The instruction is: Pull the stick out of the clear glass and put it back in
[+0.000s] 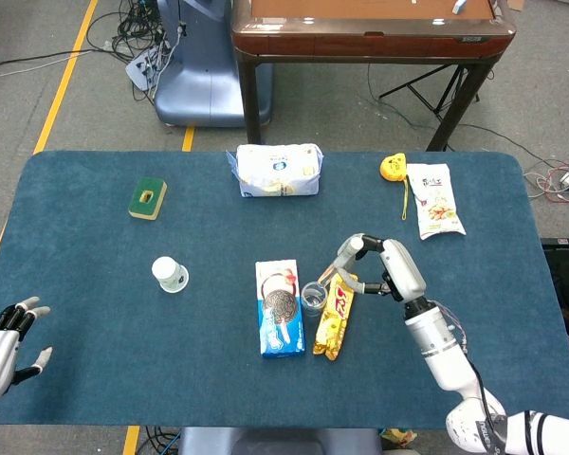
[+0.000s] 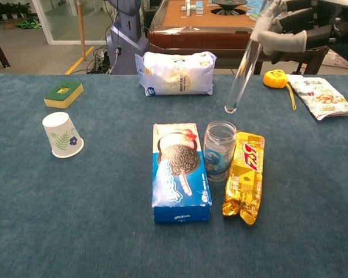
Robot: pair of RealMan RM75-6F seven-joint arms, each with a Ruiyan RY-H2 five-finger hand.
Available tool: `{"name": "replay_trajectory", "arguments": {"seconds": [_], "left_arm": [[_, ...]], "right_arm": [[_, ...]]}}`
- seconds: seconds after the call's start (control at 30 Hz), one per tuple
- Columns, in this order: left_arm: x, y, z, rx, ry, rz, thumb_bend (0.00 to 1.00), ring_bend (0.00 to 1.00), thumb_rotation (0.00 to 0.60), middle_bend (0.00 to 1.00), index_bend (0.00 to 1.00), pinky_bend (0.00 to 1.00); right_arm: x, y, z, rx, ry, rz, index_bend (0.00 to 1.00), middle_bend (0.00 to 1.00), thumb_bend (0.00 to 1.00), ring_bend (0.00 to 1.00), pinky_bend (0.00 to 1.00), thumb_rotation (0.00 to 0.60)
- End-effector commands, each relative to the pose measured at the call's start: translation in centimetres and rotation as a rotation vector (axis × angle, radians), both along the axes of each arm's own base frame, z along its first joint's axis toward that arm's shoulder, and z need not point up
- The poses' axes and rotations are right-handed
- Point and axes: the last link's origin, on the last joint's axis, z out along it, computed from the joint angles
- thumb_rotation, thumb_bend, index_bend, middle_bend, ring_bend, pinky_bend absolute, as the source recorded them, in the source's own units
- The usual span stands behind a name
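Blue table (image 1: 95, 284) carried everything. White bag (image 1: 278, 170) sat at 12 o'clock from centre near the far edge; snack packet (image 1: 436, 199) and small yellow item (image 1: 392, 167) at about 2 o'clock. Cookie box (image 2: 180, 171) lay flat at centre, clear glass (image 2: 220, 150) standing upright just beside its right edge, gold wrapper (image 2: 244, 175) on the glass's other side, touching or nearly so. Green sponge (image 1: 148, 197) at 10 o'clock, paper cup (image 2: 62, 135) at 9 o'clock of the box, well apart. Right hand (image 1: 383, 269) was above the table at about 3 o'clock of the glass, fingers (image 2: 283, 39) wrapped on the upper part of the stick (image 2: 243, 68), gripping it. Stick was out of the glass, hanging below the hand and tilted, top toward the hand at upper right, lower tip down-left. In the chest view the tip was just above the glass rim at roughly 1 o'clock of the opening, apart from it, not inside. In the head view the tip was too small to resolve against the glass. Left hand (image 1: 5, 339) was at the near-left table edge at 8 o'clock, fingers spread, holding nothing.
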Motion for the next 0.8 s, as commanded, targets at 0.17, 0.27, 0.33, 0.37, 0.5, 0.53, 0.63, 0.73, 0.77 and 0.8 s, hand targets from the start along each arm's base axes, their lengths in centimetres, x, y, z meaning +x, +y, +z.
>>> {"name": "replay_trajectory", "arguments": {"seconds": [0.17,0.27,0.33,0.37,0.5,0.53,0.63,0.73,0.77,0.8], "left_arm": [[0.0,-0.1,0.1,0.003,-0.003,-0.001,0.33,0.15,0.600,0.16,0.25,0.36],[0.0,-0.1,0.1,0.004,-0.005,-0.002,0.33,0.15,0.600,0.16,0.25,0.36],[0.0,-0.1,0.2,0.005,-0.004,-0.003,0.33,0.15,0.600,0.16,0.25,0.36],[0.0,-0.1,0.2,0.005,-0.006,-0.004,0.33,0.15,0.600,0.16,0.25,0.36],[0.1,-0.1,0.3,0.006,-0.008,-0.006,0.33,0.15,0.600,0.16,0.25,0.36],[0.1,-0.1,0.3,0.006,-0.008,-0.007,0.33,0.15,0.600,0.16,0.25,0.36],[0.2,-0.2,0.3,0.007,-0.009,-0.011,0.33,0.15,0.600,0.16,0.25,0.36],[0.2,-0.3,0.3,0.007,-0.010,-0.012,0.33,0.15,0.600,0.16,0.25,0.36],[0.2,-0.3,0.4,0.008,-0.011,-0.012,0.33,0.15,0.600,0.16,0.25,0.36],[0.2,-0.3,0.4,0.008,-0.012,-0.013,0.33,0.15,0.600,0.16,0.25,0.36]], "right_arm": [[0.3,0.1,-1.2,0.026,0.000,-0.002,0.85,0.61,0.54,0.47,0.45,0.600],[0.4,0.0,-1.7,0.038,-0.003,-0.003,0.85,0.61,0.54,0.47,0.45,0.600],[0.5,-0.1,-2.1,0.044,-0.003,-0.003,0.85,0.61,0.54,0.47,0.45,0.600],[0.6,-0.2,-2.3,0.046,-0.004,-0.002,0.85,0.61,0.54,0.47,0.45,0.600],[0.9,-0.2,-2.9,0.056,-0.007,0.006,0.85,0.61,0.54,0.47,0.45,0.600],[1.0,-0.2,-3.1,0.059,-0.006,0.008,0.85,0.61,0.54,0.47,0.45,0.600],[1.2,-0.2,-3.6,0.065,0.000,0.013,0.85,0.61,0.54,0.47,0.45,0.600],[1.3,-0.2,-4.0,0.065,0.008,0.016,0.85,0.61,0.54,0.47,0.45,0.600],[1.3,-0.2,-4.1,0.066,0.010,0.016,0.85,0.61,0.54,0.47,0.45,0.600],[1.3,-0.2,-4.2,0.067,0.011,0.016,0.85,0.61,0.54,0.47,0.45,0.600]]}}
